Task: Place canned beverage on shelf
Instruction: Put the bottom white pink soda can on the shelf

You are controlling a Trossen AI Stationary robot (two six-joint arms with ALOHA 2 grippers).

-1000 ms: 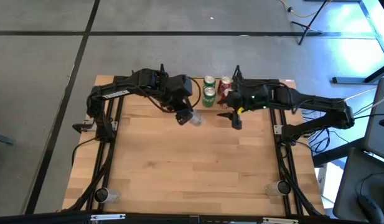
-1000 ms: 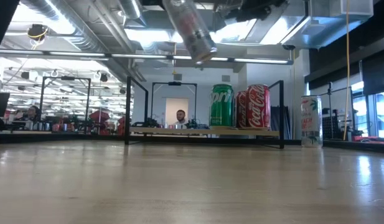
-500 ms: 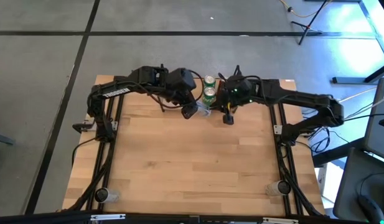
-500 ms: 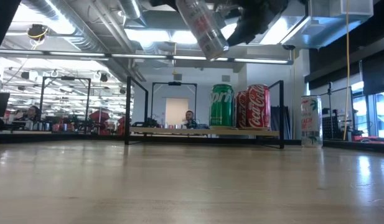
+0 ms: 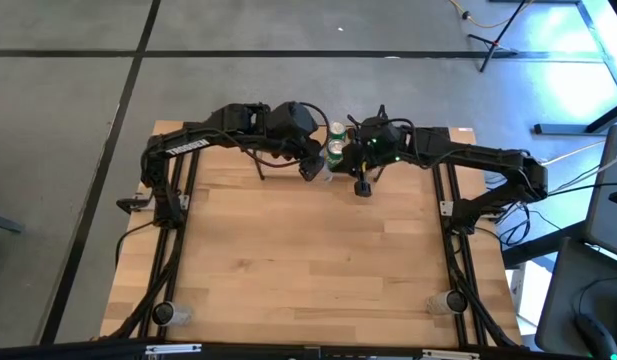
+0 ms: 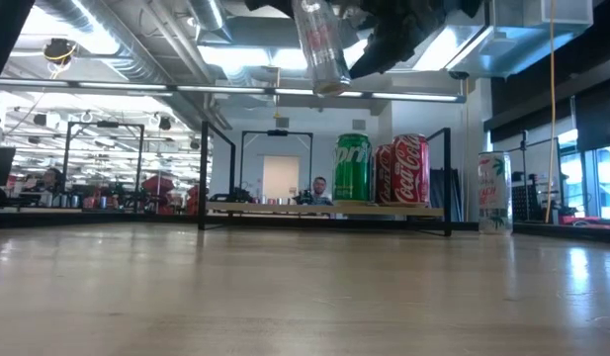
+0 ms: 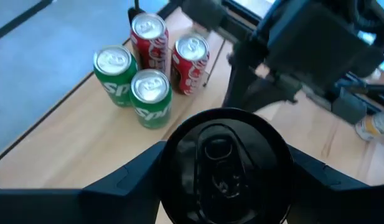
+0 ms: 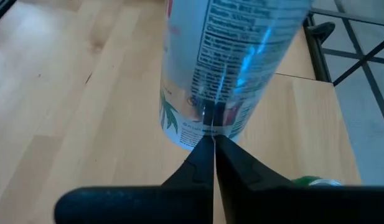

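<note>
A slim white and red can (image 6: 319,44) hangs high above the table with my left gripper (image 5: 313,165) shut on it. It is almost upright. The shelf (image 6: 285,209) stands at the table's far edge, a low board between black end frames. On it stand green Sprite cans (image 7: 137,87) and red Coca-Cola cans (image 7: 170,53). My right gripper (image 8: 213,146) is shut just right of the held can, its tips before the can's lower wall (image 8: 204,124). My left gripper pinches the can's side walls just below its dark top (image 7: 223,165), one finger (image 7: 132,180) on each side. The fingers come from above, pointing down. The can hangs below them, nearly upright, clear of table and shelf. My right gripper: I cannot tell whether its shut tips touch the can.
Another slim white can (image 6: 493,193) stands on the table right of the shelf. The shelf's left half (image 6: 235,206) holds no cans. The arms' dark base rails (image 5: 168,230) run along the table's left and right edges. Wide bare tabletop (image 5: 308,270) lies toward the near edge.
My left gripper has carried the can toward the table's far right, nearer the cans on the shelf, and the can has turned from tilted to almost upright. My right gripper has shut and moved left toward the held can.
</note>
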